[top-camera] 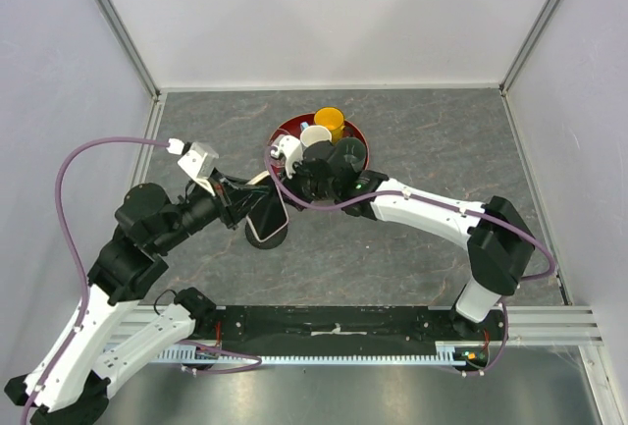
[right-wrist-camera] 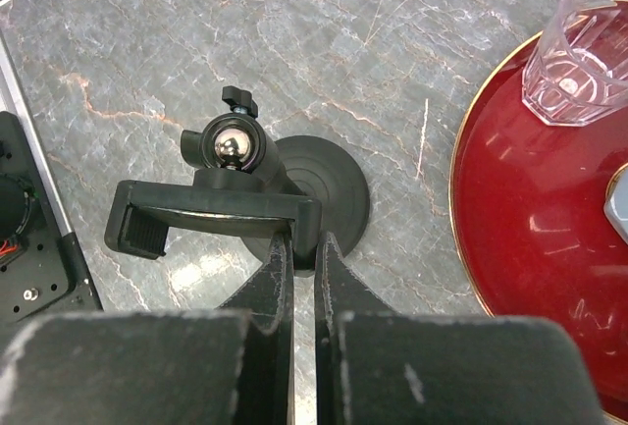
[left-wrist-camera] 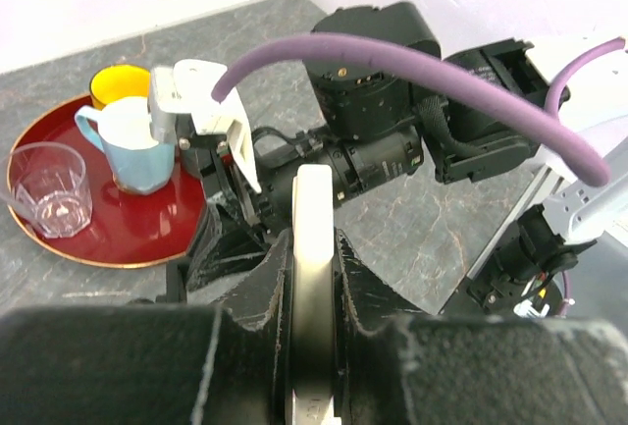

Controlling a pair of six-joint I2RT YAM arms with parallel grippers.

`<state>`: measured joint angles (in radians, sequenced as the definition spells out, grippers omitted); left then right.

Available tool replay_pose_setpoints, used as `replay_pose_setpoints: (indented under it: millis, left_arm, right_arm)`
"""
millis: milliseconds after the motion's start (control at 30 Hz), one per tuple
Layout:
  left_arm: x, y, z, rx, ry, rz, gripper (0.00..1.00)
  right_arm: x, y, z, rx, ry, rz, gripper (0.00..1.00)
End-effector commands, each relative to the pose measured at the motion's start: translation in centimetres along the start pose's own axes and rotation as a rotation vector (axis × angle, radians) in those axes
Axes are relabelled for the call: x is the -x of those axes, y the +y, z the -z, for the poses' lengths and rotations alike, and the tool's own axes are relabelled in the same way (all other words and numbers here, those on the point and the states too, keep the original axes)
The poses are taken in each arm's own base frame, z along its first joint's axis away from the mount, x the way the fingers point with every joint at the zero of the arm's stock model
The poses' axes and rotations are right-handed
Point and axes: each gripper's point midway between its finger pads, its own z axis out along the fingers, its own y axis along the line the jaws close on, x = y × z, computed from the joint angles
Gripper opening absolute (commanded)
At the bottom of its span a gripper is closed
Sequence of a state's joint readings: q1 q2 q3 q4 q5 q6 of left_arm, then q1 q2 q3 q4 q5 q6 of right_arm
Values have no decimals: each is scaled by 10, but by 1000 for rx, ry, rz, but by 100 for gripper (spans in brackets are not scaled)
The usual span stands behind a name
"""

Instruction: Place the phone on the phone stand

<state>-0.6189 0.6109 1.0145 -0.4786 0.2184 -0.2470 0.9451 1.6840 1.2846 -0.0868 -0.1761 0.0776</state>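
Presently: left claw (left-wrist-camera: 312,253) pinching phone (left-wrist-camera: 313,199) edge-on across its faces, seemingly so it can slide into the clamp. Stand (right-wrist-camera: 329,189) sits just ahead of it. Right claw (right-wrist-camera: 304,248) is pressed onto the clamp's lip, probably to steady it. Beside right claw are tray (right-wrist-camera: 510,248), glass (right-wrist-camera: 579,52) and mug (left-wrist-camera: 132,145). The claws crowd each other.

Robot lab cell — white panel walls (top-camera: 343,13); aluminium framing (top-camera: 118,25); grey stone-look tabletop (top-camera: 432,131); black mounting rail (top-camera: 334,322) at near edge.
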Motion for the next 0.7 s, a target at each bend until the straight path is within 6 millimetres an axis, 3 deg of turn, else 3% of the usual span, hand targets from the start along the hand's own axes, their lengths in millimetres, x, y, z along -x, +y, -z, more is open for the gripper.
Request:
replay_pose_setpoints:
  millis: [0, 33, 133, 167, 233, 267, 367, 533, 667]
  left_arm:
    - [50, -11, -2, -45, -202, -59, 2]
    - [52, 2, -2, 29, -220, -23, 2]
    - [57, 16, 10, 121, -273, 11, 2]
    - [57, 17, 13, 129, -280, 12, 2]
    - [60, 17, 21, 138, -302, 13, 2]
    - [56, 18, 23, 140, -289, 16, 2]
    - [52, 22, 29, 172, -277, 21, 2]
    - [42, 25, 31, 182, -262, 30, 2]
    - [42, 27, 29, 190, -255, 22, 2]
  right_arm:
    - [32, 19, 10, 75, -61, -9, 0]
    - [28, 18, 11, 56, -47, -22, 2]
    - [23, 21, 13, 24, -40, -75, 25]
    - [23, 24, 14, 23, -43, -113, 35]
    - [22, 31, 16, 47, -44, -135, 42]
    - [23, 33, 17, 52, -45, -148, 52]
    - [24, 32, 26, 36, -47, -171, 66]
    - [25, 24, 43, 52, -55, -216, 75]
    - [18, 16, 45, 38, -45, -193, 68]
